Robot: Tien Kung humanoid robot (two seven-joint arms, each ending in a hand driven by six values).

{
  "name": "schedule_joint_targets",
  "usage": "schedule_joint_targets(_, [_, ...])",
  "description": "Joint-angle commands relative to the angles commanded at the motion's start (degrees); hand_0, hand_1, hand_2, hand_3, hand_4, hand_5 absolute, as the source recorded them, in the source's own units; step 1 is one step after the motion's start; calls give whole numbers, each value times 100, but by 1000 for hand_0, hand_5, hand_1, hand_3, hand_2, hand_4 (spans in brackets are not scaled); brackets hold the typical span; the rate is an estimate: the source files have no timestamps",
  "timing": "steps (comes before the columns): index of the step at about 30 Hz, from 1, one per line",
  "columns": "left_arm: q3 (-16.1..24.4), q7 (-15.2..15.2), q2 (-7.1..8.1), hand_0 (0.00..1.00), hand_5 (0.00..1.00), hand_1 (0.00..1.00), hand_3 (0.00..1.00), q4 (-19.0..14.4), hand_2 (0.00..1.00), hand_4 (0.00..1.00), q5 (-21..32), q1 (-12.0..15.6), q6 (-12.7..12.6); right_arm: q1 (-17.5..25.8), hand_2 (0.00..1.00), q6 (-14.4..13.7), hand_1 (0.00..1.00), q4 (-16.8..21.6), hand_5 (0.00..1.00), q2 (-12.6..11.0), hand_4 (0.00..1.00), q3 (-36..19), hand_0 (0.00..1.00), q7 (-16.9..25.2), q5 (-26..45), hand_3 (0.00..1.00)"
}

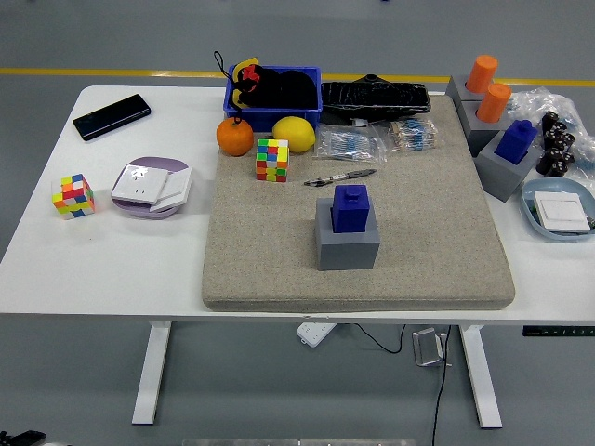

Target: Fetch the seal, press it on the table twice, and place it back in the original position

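Over the white table [139, 260] no robot hand showed, so which was nearer the upright blue seal [350, 206] in its gray holder [347, 247] stayed unknown.

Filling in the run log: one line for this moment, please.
stage: not started | blue seal: seated in grey holder on mat | hands: none in view
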State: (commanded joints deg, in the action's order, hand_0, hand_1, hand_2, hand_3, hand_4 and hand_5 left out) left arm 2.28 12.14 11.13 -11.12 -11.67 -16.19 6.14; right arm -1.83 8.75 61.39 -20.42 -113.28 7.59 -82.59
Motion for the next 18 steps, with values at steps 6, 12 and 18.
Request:
schedule_joint_targets(6, [23,14,-5,724,254,693,749,-5,681,687,-48,-19,12,4,818,3,807,11,427,9,962,7,847,-18,-6,799])
schedule_joint_targets(12, [55,25,-6,724,253,694,749,-6,682,686,-108,-30,15,32,817,8,793,63,421,18,959,-2,846,-37,-58,796])
schedule_joint_targets(18, [68,27,4,724,253,693,750,-2,682,686,-120,-14,9,39,816,7,791,69,412,18,952,-2,844,-45,-83,796])
